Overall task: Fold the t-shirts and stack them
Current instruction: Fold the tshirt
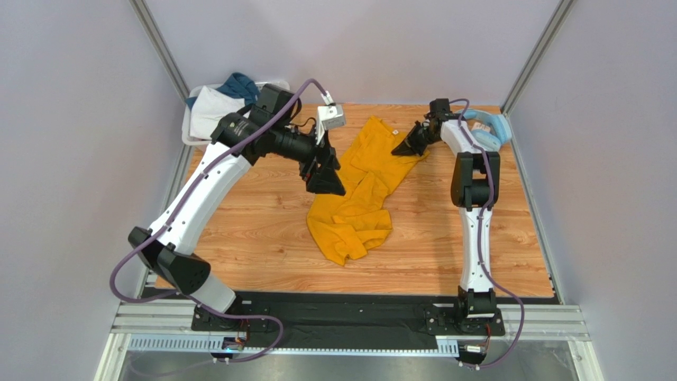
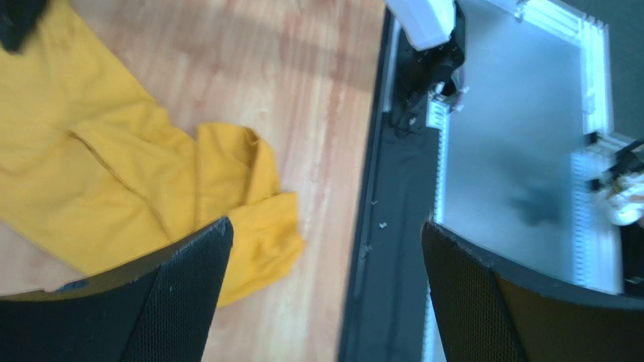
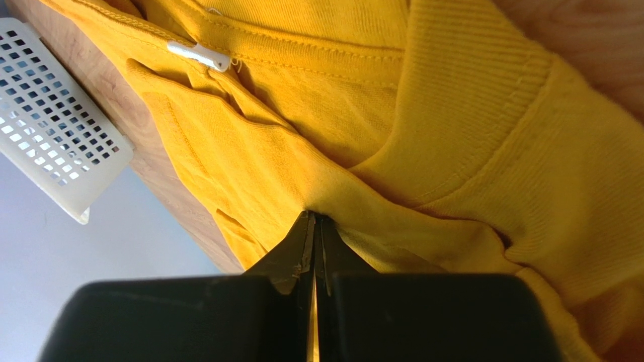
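A mustard-yellow t-shirt lies crumpled down the middle of the wooden table; it also shows in the left wrist view and the right wrist view. My right gripper is shut on a fold of it near the collar. My left gripper is open and empty, hovering above the shirt's left edge, its fingers wide apart. A white garment and a dark teal-blue garment lie in the basket at the back left.
A white lattice basket stands off the table's back left corner; it also shows in the right wrist view. Light-blue headphones lie at the back right corner. Grey walls close in both sides.
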`<state>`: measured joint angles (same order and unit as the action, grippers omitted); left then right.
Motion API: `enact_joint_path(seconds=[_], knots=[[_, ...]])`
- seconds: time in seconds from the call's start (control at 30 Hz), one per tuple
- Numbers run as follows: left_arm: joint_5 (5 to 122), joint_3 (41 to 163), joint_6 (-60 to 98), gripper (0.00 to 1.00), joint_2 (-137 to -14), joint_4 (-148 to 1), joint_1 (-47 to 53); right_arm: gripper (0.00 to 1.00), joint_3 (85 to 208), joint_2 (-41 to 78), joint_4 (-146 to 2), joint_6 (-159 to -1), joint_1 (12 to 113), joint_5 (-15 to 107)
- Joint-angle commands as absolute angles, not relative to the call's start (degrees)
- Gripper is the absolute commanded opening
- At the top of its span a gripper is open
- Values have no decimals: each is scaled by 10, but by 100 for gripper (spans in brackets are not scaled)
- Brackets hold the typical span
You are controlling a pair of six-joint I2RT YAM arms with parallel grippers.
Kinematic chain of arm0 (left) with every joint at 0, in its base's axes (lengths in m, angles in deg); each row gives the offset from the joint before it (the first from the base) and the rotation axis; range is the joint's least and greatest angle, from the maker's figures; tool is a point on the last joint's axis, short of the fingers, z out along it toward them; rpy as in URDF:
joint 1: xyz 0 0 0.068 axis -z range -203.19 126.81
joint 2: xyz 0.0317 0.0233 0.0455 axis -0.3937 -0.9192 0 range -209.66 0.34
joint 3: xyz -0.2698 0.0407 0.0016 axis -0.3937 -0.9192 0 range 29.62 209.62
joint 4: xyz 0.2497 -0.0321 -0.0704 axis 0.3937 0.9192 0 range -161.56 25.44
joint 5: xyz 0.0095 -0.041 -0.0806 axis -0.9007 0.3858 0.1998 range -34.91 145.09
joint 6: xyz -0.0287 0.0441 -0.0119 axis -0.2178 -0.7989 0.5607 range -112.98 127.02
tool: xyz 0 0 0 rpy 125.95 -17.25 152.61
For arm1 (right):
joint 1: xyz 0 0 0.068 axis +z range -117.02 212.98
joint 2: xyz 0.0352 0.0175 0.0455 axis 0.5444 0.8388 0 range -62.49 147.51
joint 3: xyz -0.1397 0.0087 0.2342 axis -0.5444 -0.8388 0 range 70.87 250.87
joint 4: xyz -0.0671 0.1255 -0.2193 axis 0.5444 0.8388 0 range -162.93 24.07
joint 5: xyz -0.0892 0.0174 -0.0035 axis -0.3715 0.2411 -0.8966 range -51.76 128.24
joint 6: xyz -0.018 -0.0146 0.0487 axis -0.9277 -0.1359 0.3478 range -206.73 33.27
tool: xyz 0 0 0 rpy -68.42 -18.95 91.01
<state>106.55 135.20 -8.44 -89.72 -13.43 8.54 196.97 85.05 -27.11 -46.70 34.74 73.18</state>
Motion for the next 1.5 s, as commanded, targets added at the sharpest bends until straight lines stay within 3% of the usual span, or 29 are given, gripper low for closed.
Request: enact_joint_path(seconds=[0.0, 0.03, 0.07, 0.1, 0.17, 0.2, 0.27, 0.37, 0.47, 0.6, 1.0, 1.07, 1.1, 1.13, 1.17, 1.2, 1.37, 1.47], knots=[[1082, 1519, -105, 100, -1023, 52, 81, 0, 1986, 845, -240, -488, 361, 691], [1061, 1539, -114, 100, -1021, 67, 84, 0, 1985, 844, -238, -487, 362, 689], [1042, 1509, -112, 100, -992, -26, 88, 0, 1986, 844, -239, -486, 361, 688], [953, 1347, -112, 100, -882, -115, 100, 0, 1986, 843, -237, -486, 361, 686], [897, 1191, -175, 100, -804, -240, 158, 0, 1988, 841, -237, -484, 361, 681], [825, 1147, -171, 100, -832, -239, 176, 0, 1991, 843, -236, -485, 361, 680], [820, 1085, -153, 89, -871, -248, 192, 0, 2000, 845, -234, -483, 362, 676], [802, 1022, -138, 84, -926, -286, 218, 0, 2003, 849, -231, -483, 362, 676], [753, 949, -146, 88, -914, -377, 270, 0, 2002, 849, -228, -484, 361, 675], [690, 922, -147, 91, -929, -435, 304, 0, 1999, 853, -229, -485, 360, 678], [691, 976, -125, 84, -1022, -444, 312, 0, 1993, 860, -231, -494, 359, 682], [696, 990, -126, 73, -1047, -438, 312, 0, 1995, 860, -231, -494, 358, 684], [698, 995, -126, 62, -1056, -428, 312, 0, 1994, 861, -231, -494, 358, 685], [701, 1009, -127, 36, -1072, -422, 312, 0, 1995, 861, -231, -494, 356, 685], [703, 1016, -127, 23, -1078, -414, 312, 0, 1995, 861, -231, -494, 354, 685], [703, 1022, -127, 0, -1083, -399, 312, 0, 1995, 863, -232, -494, 354, 685], [746, 1043, -180, 0, -1038, -331, 311, 0, 2009, 876, -231, -494, 344, 685], [821, 1085, -269, 0, -972, -185, 306, 0, 2013, 887, -230, -496, 339, 684]])
